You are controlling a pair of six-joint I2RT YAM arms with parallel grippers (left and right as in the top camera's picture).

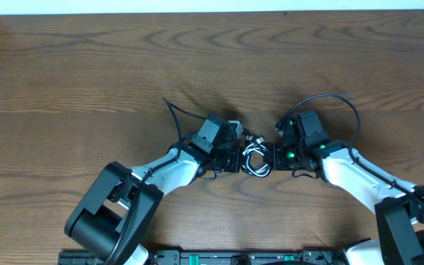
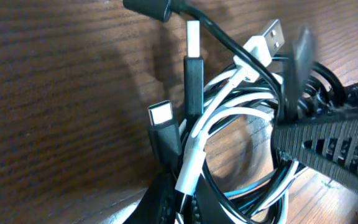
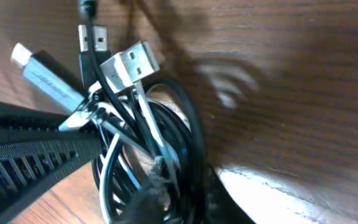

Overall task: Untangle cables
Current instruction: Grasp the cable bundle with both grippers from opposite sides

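Overhead and wrist views of the cable-separating step. The cables (image 1: 255, 158) lay as one knotted coil on the desk (image 1: 87, 73), near its centre and towards the near edge. The coil sat between the left tool (image 1: 235, 157) and the right tool (image 1: 272, 157), which faced each other and touched it from either side. Each tool read as closed on the coil: in each wrist view the strands converged into that tool's own fingers at the bottom edge. In the left wrist view the right tool's ribbed finger (image 2: 334, 146) reached into the loops.

Judged from this state, the step was drawing the coil apart. It would be done well if each tool held one cord only and the pull ran slowly outwards, left and right. The loose plug ends should be free to slip back through the loops rather than catch, because a hard pull would likely tighten the knot.

Count:
- Two cables, the white cable (image 2: 197, 155) and the black cable (image 2: 222, 37), wound through each other.
- Four plug ends in the left wrist view:
  - a USB-C plug (image 2: 163, 117);
  - a black-bodied plug (image 2: 193, 68);
  - a silver USB-A plug (image 2: 269, 34);
  - a black plug (image 2: 148, 7) at the top edge.
- Two arms and two tools.
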